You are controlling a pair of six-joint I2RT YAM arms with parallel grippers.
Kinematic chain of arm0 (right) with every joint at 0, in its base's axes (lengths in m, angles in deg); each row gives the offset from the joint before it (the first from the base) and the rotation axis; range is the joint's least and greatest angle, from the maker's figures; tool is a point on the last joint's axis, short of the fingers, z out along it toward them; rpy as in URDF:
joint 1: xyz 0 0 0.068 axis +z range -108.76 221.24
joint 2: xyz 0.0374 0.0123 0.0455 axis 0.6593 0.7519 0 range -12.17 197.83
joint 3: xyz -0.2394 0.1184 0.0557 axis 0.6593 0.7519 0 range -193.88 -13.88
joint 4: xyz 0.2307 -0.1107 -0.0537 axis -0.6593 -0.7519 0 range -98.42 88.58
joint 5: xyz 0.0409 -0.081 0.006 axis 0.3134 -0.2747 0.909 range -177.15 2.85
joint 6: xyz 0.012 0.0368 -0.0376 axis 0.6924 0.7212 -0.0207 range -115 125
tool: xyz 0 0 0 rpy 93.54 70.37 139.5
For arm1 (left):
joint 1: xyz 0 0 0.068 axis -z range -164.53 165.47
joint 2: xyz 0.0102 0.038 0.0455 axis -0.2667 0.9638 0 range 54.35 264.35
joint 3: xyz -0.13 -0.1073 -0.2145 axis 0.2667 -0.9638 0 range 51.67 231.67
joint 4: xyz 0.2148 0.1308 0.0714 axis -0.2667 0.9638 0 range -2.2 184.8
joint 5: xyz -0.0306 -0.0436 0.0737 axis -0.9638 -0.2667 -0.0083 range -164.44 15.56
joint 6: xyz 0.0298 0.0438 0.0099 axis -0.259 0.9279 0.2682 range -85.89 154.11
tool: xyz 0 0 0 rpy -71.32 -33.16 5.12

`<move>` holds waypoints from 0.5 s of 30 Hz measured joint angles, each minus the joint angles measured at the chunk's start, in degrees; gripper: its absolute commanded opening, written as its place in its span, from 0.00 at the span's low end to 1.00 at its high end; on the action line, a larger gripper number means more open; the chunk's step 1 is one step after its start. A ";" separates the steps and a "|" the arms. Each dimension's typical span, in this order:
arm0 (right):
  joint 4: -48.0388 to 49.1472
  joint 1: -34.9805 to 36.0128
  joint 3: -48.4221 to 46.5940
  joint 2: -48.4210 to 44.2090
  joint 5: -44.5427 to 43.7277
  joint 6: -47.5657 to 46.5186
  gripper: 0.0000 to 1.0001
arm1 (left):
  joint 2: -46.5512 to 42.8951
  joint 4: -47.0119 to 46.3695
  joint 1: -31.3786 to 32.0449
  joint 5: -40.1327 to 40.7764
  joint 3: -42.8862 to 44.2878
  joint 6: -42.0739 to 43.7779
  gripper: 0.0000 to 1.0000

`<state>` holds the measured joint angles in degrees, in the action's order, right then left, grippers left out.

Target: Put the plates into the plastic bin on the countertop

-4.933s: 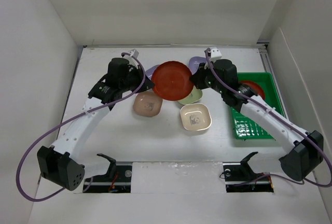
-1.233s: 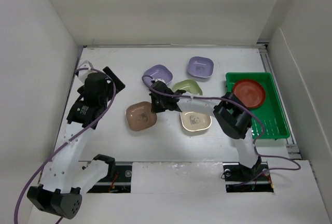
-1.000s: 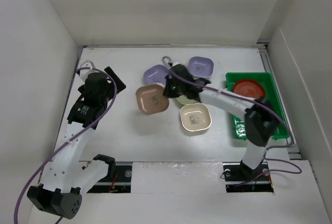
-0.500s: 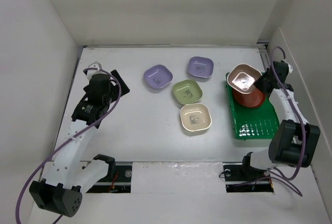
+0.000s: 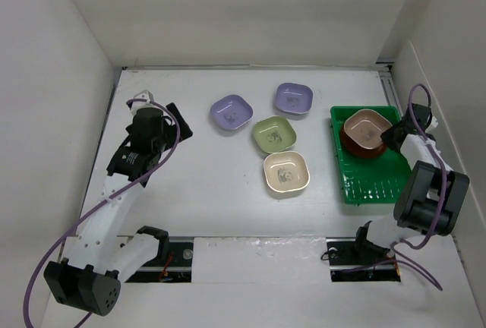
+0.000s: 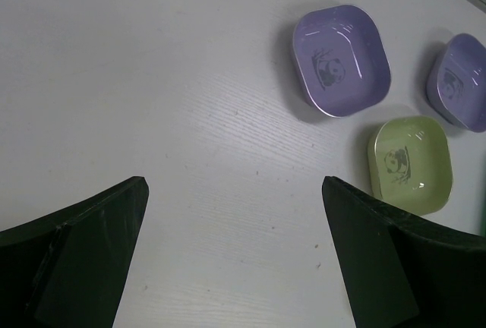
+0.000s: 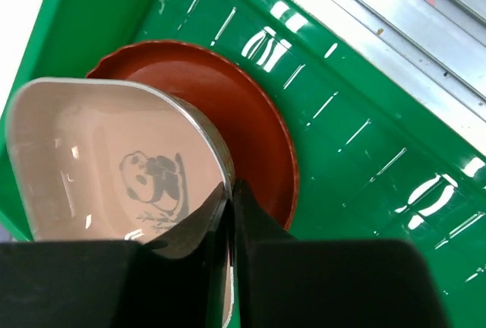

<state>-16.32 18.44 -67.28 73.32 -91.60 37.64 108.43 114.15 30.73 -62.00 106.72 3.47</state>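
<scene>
The green plastic bin stands at the right of the white countertop. A red-orange plate lies in its far end. On that plate rests a pinkish-tan dish, tilted, with my right gripper shut on its right rim. Two lavender dishes, a green dish and a cream dish sit mid-counter. My left gripper hangs open at the left, nothing between its fingers.
White walls bound the counter on three sides. A metal rail runs just beyond the bin's right wall. The near half of the bin shows its bare gridded floor.
My right arm has swung the pinkish-tan dish from mid-counter over to the bin and lowered it onto the red-orange plate. The left arm has moved out to the left.
</scene>
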 measured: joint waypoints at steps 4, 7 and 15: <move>0.52 0.26 0.94 -0.81 0.68 0.57 0.70 | 0.04 0.00 0.00 -0.07 0.00 0.28 1.00; 0.42 1.79 1.53 -3.41 0.92 0.57 0.82 | 0.04 0.00 0.00 -0.09 0.00 0.42 1.00; -0.46 24.13 1.16 -22.08 -2.78 -3.06 0.99 | 0.02 -0.37 0.00 -0.24 -0.33 0.44 1.00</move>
<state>-16.78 42.57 -66.13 51.25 -94.37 34.59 108.45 113.78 30.73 -62.24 106.39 3.91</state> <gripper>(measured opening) 0.992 0.993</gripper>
